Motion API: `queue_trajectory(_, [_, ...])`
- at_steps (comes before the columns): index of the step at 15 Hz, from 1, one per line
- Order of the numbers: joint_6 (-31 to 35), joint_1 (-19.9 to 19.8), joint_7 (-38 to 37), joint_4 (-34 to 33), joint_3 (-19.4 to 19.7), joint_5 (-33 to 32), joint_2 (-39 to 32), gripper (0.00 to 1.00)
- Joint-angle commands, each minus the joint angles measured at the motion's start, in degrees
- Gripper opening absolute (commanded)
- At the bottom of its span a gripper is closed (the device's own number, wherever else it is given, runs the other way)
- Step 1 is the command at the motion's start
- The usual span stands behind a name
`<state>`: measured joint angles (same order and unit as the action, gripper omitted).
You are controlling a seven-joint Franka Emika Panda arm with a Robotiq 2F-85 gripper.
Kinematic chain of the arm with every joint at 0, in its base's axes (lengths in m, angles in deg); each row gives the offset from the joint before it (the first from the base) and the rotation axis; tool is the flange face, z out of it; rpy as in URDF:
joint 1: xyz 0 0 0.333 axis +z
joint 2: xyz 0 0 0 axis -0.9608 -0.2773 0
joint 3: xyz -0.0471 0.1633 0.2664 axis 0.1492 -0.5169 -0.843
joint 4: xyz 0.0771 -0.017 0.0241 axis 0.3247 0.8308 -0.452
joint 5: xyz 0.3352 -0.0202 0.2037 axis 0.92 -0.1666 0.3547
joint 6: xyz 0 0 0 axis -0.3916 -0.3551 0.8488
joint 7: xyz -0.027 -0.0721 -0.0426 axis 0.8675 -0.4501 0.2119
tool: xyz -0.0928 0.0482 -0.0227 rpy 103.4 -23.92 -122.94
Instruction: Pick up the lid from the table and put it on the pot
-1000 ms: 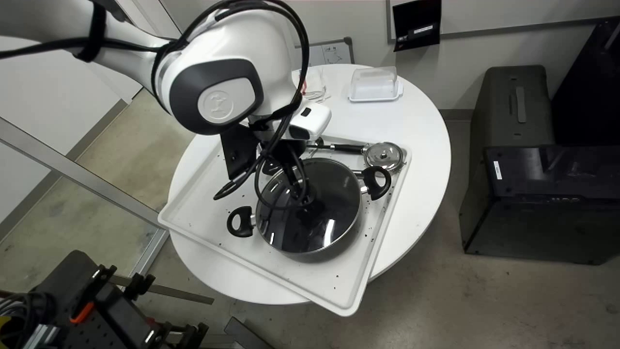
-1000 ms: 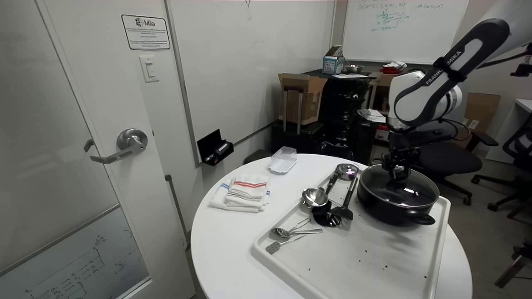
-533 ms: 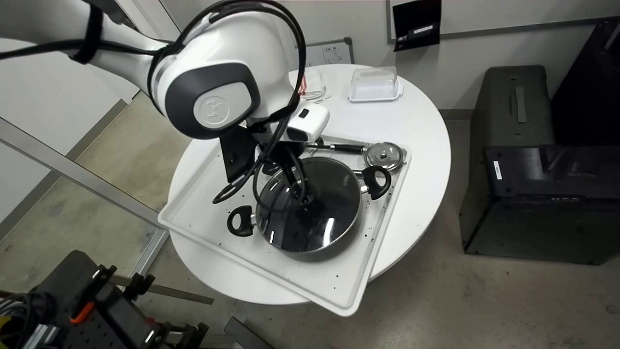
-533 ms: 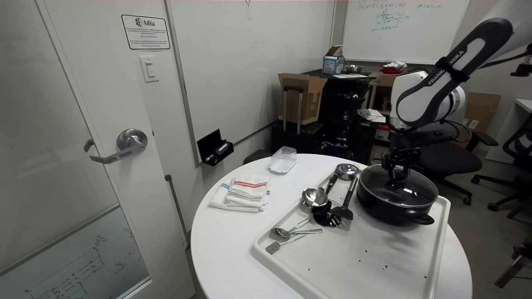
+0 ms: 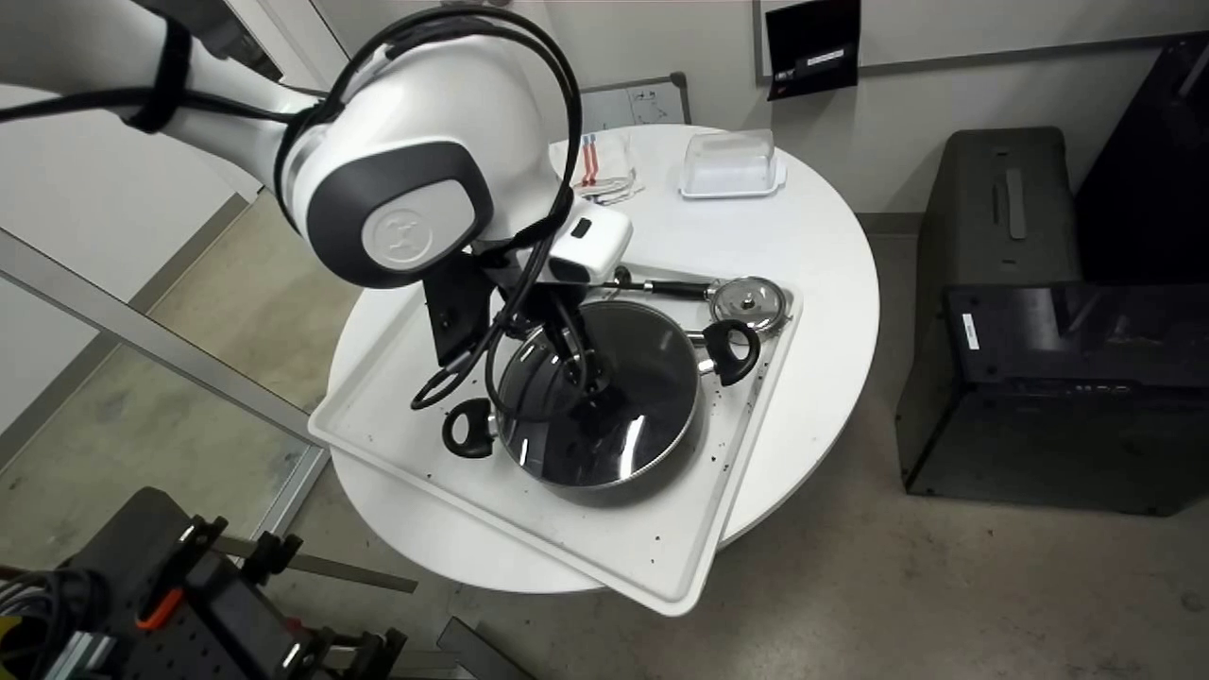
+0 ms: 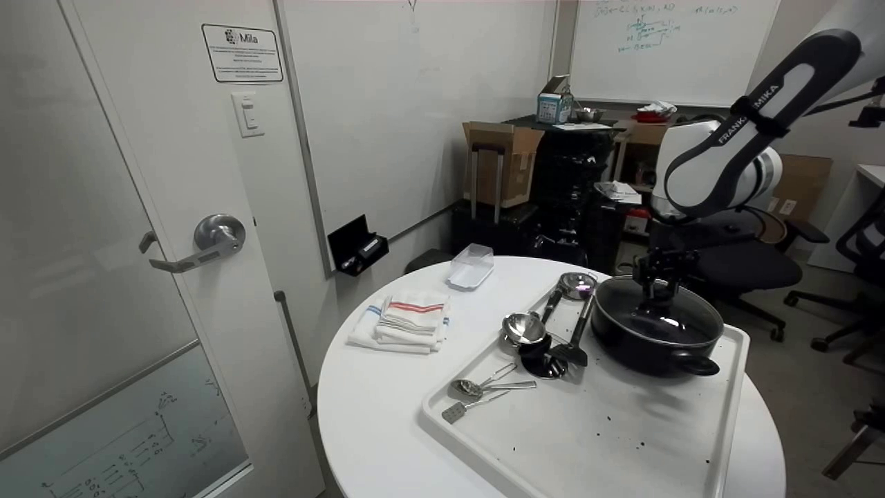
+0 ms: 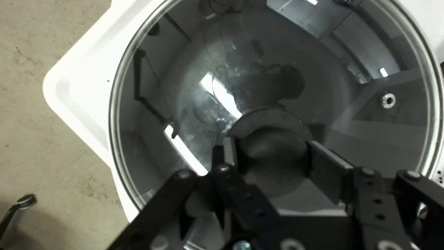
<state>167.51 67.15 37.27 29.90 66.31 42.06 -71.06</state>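
Observation:
The clear glass lid [image 5: 652, 387] lies on the black pot [image 6: 639, 349], its rim on or near the pot's rim in both exterior views. The pot's handle [image 5: 732, 352] shows at the side. In the wrist view the lid [image 7: 166, 86] fills most of the picture, with its black knob [image 7: 274, 149] between the finger pads. My gripper [image 7: 272, 156] is closed around the knob, pads against both sides. The gripper also shows over the lid in an exterior view [image 6: 655, 287]. The pot stands on a tray on the round white table [image 6: 373, 415].
The white tray [image 6: 588, 443] carries ladles [image 6: 524, 328], a black spatula [image 6: 570, 353] and small metal utensils [image 6: 477, 391] beside the pot. Folded towels [image 6: 408, 321] and a clear plastic box [image 6: 471, 266] stand on the table.
The arm and gripper have shifted slightly, to the left and down in an exterior view. The lid and pot have shifted slightly with the gripper.

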Motion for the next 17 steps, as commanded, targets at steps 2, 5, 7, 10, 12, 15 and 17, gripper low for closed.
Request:
queue_trajectory(2, [3.2, -1.2, 2.6, 1.7, -2.1, 2.8, 0.4, 0.26])
queue_trajectory(5, [4.0, -1.4, 3.1, 2.5, -2.6, 3.0, 0.9, 0.78])
queue_trajectory(7, [4.8, -1.1, 3.4, 3.6, -3.0, 3.2, 1.5, 0.92])
queue_trajectory(10, [6.5, -0.1, 3.4, 6.0, -3.6, 2.8, 2.8, 1.0])
queue_trajectory(12, [7.5, 1.1, 3.1, 7.9, -3.6, 2.3, 4.0, 1.0])
queue_trajectory(15, [8.9, 3.0, 2.6, 11.0, -3.4, 1.7, 6.0, 1.0])
queue_trajectory(17, [9.4, 3.7, 2.8, 12.5, -3.9, 1.9, 7.1, 1.0])
